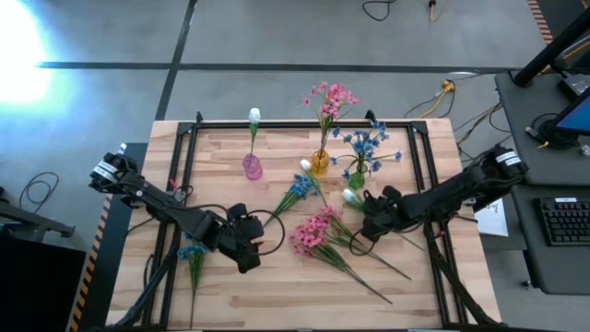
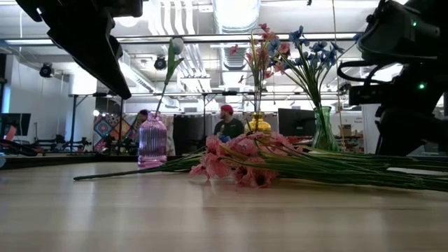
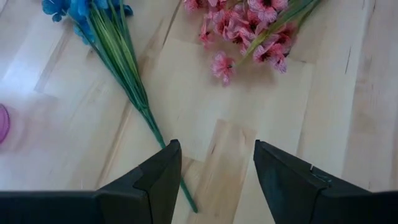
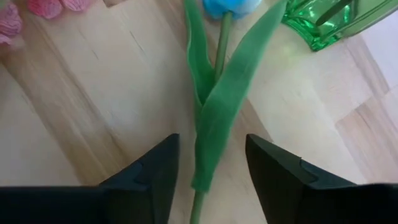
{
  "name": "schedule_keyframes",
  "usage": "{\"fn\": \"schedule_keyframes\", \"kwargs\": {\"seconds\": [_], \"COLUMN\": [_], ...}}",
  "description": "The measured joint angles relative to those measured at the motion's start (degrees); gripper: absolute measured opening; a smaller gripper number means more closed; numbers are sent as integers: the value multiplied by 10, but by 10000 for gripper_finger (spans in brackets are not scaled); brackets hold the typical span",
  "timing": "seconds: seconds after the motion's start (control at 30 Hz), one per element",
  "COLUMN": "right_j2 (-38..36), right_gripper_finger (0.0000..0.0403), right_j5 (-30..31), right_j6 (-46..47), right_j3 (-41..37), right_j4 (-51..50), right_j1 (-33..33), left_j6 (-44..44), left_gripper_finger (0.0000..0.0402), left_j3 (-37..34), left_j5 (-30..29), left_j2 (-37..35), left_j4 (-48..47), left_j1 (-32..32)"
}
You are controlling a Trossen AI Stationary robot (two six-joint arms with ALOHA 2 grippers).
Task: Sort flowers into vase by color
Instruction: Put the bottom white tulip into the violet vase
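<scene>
**A:** What can go wrong for you from here?

**B:** Your right end effector (image 4: 205,180) sits released, its two fingers straddling a stem with broad green leaves (image 4: 214,106) and a pale bud lying flat on the table (image 1: 277,286). The green vase (image 4: 323,22) stands just beside that bud, at about three o'clock from it in the right wrist view. If you close low and drag, I judge the leaf may fold or the stem slide out, and a wide lift could clip the green vase and tip it with its blue flowers (image 1: 367,146).

**A:** And the left side?

**B:** Your left end effector (image 3: 214,180) is also released and holds nothing, hovering over bare wood. A loose blue stem (image 3: 127,81) ends just beside its finger; the loose pink bunch (image 3: 252,28) lies near, at about one o'clock. Sweeping sideways would likely scatter both.

**A:** Where do the flowers stand?

**B:** From above, a white bud sits in the pink vase (image 1: 252,167) at about eleven o'clock from the table's middle, pink blossoms in the yellow vase (image 1: 320,162) at twelve, blue ones in the green vase at one. Loose pink stems (image 1: 318,231) lie mid-table, and one blue stem (image 1: 194,254) at eight o'clock.

**A:** The surface and room?

**B:** Pale wood planks in a black frame, smooth, so stems may skid. Beyond it is grey floor with cables, a desk with a keyboard (image 1: 564,221) at three o'clock, and people seated far behind.
</scene>
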Motion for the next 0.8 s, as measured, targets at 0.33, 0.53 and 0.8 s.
{"fn": "schedule_keyframes", "kwargs": {"seconds": [0.33,0.53,0.8], "right_j2": [12,7,-40], "right_gripper_finger": [26,16,14], "right_j5": [-11,-13,-30], "right_j6": [1,25,22], "right_j3": [0,0,16], "right_j4": [6,1,-14], "right_j1": [0,0,2], "left_j6": [0,-7,-11], "left_gripper_finger": [187,187,187], "left_j3": [0,0,0], "left_j5": [-31,-31,-31], "left_j2": [0,0,0], "left_j4": [-2,0,0], "left_j1": [0,0,0]}}
